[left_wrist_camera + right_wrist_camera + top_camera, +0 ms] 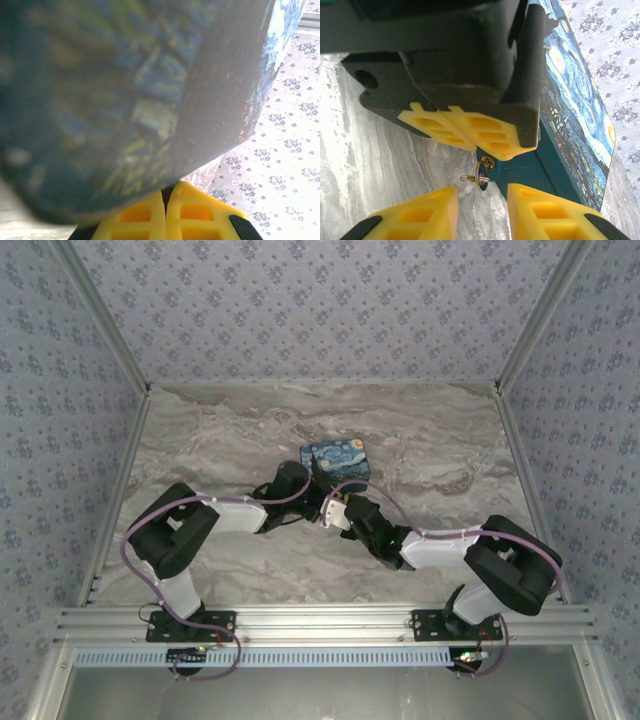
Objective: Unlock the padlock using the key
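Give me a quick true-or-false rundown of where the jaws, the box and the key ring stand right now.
1. The right jaws are open. True.
2. The left jaws are spread wide. False: their yellow fingers are pressed together, close against the box.
3. The box rests on the marble table. True.
4. The key ring is clamped in the right jaws. False: it sits at the box's teal side, beyond the open right jaws, with nothing gripping it.
5. The box's top is plain red. False: it carries a blue-and-yellow starry print.
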